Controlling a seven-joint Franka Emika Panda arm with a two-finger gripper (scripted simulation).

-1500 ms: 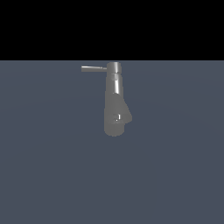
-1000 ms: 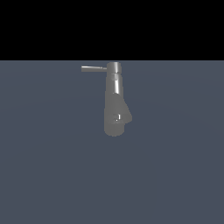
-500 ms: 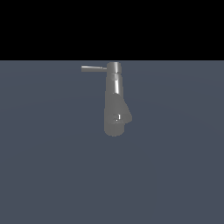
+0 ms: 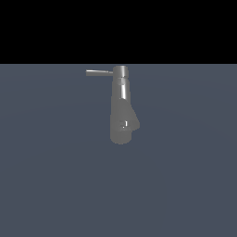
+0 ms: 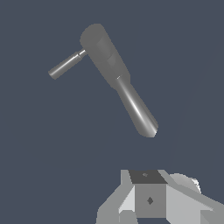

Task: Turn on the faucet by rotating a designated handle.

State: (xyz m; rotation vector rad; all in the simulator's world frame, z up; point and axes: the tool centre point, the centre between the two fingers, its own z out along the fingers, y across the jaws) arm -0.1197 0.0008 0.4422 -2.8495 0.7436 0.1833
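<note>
At the wrist camera's near edge: my gripper (image 5: 151, 205), seen as its grey fingers. The fingertips show at the picture's bottom edge, but I cannot tell whether the jaws stand apart or together; nothing appears held. The exterior view shows no part of the arm.

Ahead of the gripper, well apart: faucet body (image 5: 114, 74), a thick grey cylinder tapering to a spout, standing alone on the flat grey floor (image 4: 55, 185).

Beyond that, at the body's far end: the handle (image 5: 65, 65), a thin straight rod jutting sideways from the cap (image 4: 121, 71). It points toward the exterior view's left (image 4: 99, 72), long axis level and square to the body.

Judgement: the approach is not yet made; I must carry the jaws past the body and across to the rod's free end.
</note>
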